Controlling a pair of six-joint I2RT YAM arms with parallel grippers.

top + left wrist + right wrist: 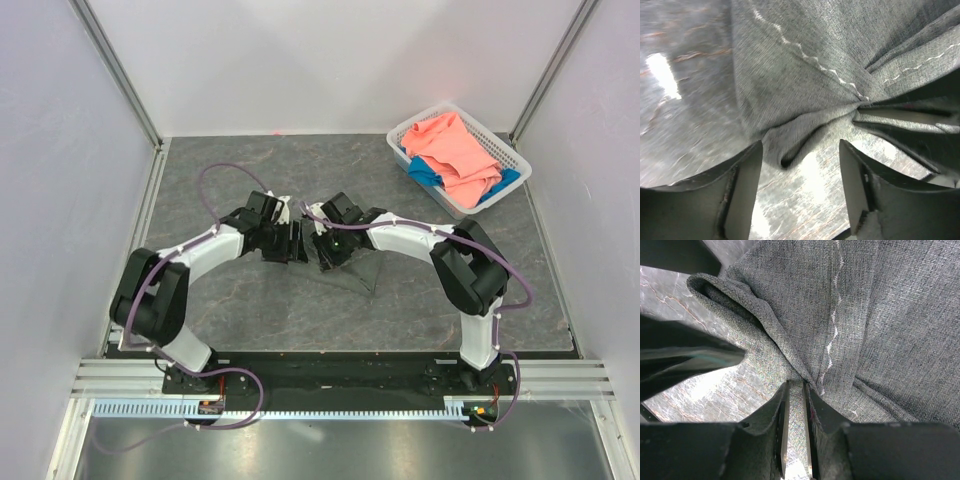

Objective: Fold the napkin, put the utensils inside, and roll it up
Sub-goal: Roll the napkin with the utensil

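Right gripper (795, 440) is nearly closed, its two fingers pinching a gathered ridge of the napkin (880, 315). Creases fan away from the pinch, and a white zigzag hem stitch (832, 335) runs just beside it. Your left gripper (800, 190) stands wide, its fingers (745, 195) well apart and holding nothing. A loose rolled fold of the cloth lies just beyond the fingertips, not between them. From above, you have both grippers meeting nose to nose near the middle of the table (250, 310), over the napkin's far left part, while the rest of the dark grey cloth spreads toward the right arm's side. At the far right corner sits a white basket (490, 137) holding a salmon-pink cloth (455, 150) over a blue cloth (418, 168), well apart from the grippers.
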